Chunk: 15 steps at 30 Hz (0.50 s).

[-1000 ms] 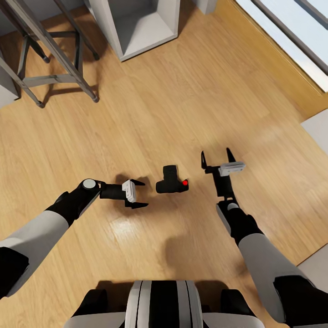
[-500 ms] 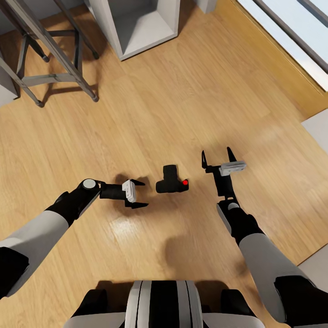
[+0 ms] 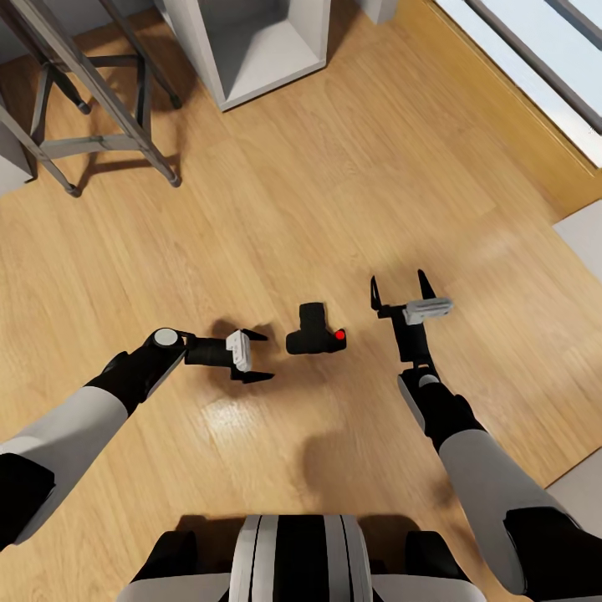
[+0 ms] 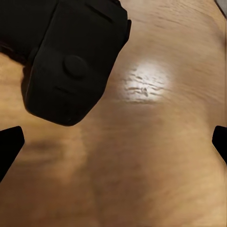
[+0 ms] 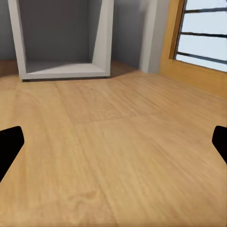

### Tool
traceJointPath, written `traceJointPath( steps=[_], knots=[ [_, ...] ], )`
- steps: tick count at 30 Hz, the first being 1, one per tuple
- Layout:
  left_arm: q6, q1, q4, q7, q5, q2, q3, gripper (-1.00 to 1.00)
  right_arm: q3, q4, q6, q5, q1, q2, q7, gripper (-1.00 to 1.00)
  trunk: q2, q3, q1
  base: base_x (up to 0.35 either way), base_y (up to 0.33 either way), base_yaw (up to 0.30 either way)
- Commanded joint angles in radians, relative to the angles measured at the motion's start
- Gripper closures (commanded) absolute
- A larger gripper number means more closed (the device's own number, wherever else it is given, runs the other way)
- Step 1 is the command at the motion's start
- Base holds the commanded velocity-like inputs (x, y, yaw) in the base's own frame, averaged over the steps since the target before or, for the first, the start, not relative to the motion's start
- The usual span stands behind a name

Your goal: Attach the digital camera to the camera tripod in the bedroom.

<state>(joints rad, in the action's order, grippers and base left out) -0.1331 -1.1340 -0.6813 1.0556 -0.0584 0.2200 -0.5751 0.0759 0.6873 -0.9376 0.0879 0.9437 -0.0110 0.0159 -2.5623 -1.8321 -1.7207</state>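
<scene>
1. Head view: the small black blocky digital camera with its red button lies on the light wood floor, between my grippers.
2. My left gripper and right gripper both stand with jaws apart, clear of it.

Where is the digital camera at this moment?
In the head view, the digital camera lies on the wood floor between the open left gripper and right gripper, nearer the left.
</scene>
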Motion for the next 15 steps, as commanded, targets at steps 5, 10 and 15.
traceJointPath(
  steps=[5, 10, 15],
  knots=[
    [0.003, -0.001, 0.001, -0.014, -0.006, -0.011, -0.006, -1.0, 0.001, -0.001, -0.003, 0.001, 0.0, 0.0, 0.003, -1.0, 0.0, 0.0, 0.0, 0.0, 0.0, 0.0],
    [0.006, -0.001, 0.005, -0.03, -0.006, -0.027, -0.005, -1.0, 0.0, -0.003, -0.003, 0.0, 0.0, -0.001, 0.005, -1.0, 0.0, 0.0, 0.0, 0.0, 0.0, 0.0],
    [0.005, -0.001, -0.001, -0.069, -0.006, -0.048, -0.001, -1.0, -0.001, -0.006, -0.003, 0.0, 0.0, -0.001, 0.005, -1.0, 0.0, 0.0, 0.0, 0.0, 0.0, 0.0]
  ],
)
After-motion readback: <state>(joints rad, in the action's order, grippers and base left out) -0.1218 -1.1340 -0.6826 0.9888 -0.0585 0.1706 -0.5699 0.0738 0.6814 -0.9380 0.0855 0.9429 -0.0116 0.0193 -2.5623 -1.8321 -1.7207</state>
